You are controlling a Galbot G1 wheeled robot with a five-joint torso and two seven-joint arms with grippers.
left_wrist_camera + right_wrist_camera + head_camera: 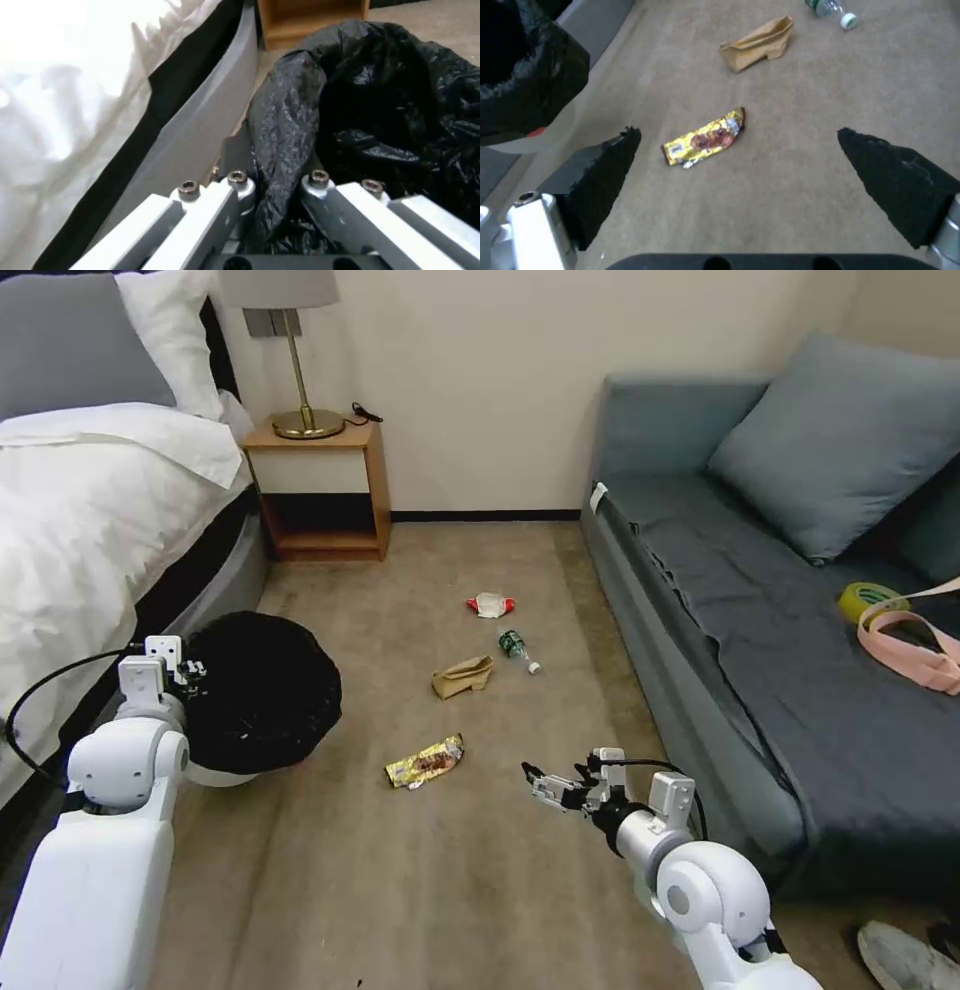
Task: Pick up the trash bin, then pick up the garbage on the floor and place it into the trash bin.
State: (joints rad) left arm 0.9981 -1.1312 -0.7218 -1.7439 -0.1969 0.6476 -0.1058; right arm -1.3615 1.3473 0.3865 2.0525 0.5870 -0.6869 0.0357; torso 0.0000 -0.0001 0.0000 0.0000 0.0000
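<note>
The trash bin (262,695), white with a crinkled black bag over its rim, is by the bed at the left. My left gripper (188,672) is shut on its near rim; in the left wrist view the bag (380,112) is pinched between the fingers (235,180). The garbage lies on the carpet: a yellow-gold wrapper (425,761), a brown paper bag (462,676), a small bottle (515,648) and a red-and-white packet (490,604). My right gripper (535,775) hangs open above the floor just right of the wrapper (705,139), holding nothing.
A bed (90,520) runs along the left and a grey sofa (760,670) along the right, with a yellow tape roll and pink strap (885,610) on it. A wooden nightstand (325,485) with a lamp stands at the back wall. A shoe (905,955) shows bottom right.
</note>
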